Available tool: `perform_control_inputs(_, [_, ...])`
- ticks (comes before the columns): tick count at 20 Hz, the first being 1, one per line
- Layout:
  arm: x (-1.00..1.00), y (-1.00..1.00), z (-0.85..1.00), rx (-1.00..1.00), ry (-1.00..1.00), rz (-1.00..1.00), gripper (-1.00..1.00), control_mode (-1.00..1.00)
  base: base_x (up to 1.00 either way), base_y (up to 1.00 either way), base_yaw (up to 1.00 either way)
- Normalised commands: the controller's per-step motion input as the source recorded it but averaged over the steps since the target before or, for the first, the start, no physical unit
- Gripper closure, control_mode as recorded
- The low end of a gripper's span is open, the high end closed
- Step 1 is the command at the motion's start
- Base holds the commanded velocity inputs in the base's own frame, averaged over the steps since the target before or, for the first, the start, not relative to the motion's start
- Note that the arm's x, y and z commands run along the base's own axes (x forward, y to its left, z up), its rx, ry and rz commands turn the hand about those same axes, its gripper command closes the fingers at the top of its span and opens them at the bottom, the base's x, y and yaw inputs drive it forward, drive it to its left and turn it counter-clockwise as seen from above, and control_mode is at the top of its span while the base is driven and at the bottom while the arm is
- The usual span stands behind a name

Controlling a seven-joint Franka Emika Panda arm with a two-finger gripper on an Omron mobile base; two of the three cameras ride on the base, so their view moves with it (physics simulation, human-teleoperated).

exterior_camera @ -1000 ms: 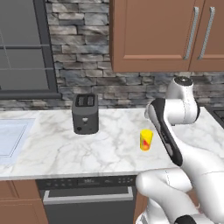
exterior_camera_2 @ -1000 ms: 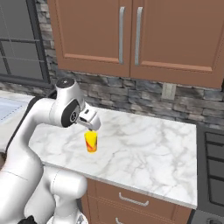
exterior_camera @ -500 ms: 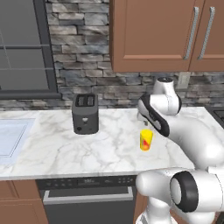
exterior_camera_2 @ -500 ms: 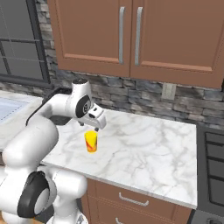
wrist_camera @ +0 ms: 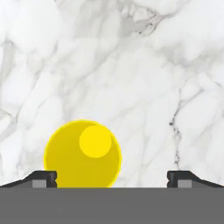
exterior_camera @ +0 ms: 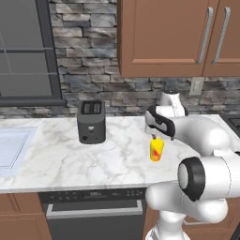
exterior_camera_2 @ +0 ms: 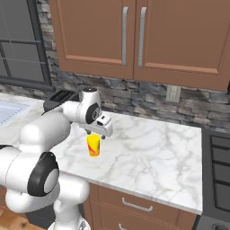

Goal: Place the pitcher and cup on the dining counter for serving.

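So the cup (exterior_camera: 156,149), bright yellow with an orange-red tint low down, is standing upright on the white marble bench (exterior_camera: 70,159), out in the open part of the slab and fairly near the front edge. In the left base view it's at about 4 o'clock from the black toaster (exterior_camera: 91,122), well apart from it, and the toaster is back near the stone wall. The pincer (exterior_camera_2: 93,132) hangs right over the cup, pointing down, with its fingers spread wide apart and nothing between them. From the hand view you look straight down into the cup's round mouth (wrist_camera: 82,154), which shows as a yellow disc low in the picture, nearer the left fingertip (wrist_camera: 40,180) than the right one, so it's off centre in the gap rather than squarely in the middle. I can't tell from that view whether the left tip touches the rim or just sits beside it; in the right base view the fingers look like they're just above the rim, not around the body. At the far left of the left base view there's a sink (exterior_camera: 11,145) let into the same bench, well away from the cup. Brown wooden cabinets (exterior_camera_2: 134,36) with silver bar handles hang above the stone backsplash.
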Motion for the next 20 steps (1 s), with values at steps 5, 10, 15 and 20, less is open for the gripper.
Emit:
perform_control_inputs(5, [0.02, -0.01, -0.48, 0.00, 0.00, 0.00, -1.00, -1.00, 0.00, 0.00, 0.00])
perform_control_inputs(10, [-0.03, -0.05, -0.37, 0.00, 0.00, 0.00, -1.00, -1.00, 0.00, 0.00, 0.00])
perform_control_inputs(15, [0.00, -0.02, -0.18, 0.00, 0.00, 0.00, -1.00, -1.00, 0.00, 0.00, 0.00])
perform_control_inputs(20, [0.00, 0.00, -0.09, 0.00, 0.00, 0.00, 1.00, -1.00, 0.00, 0.00, 0.00])
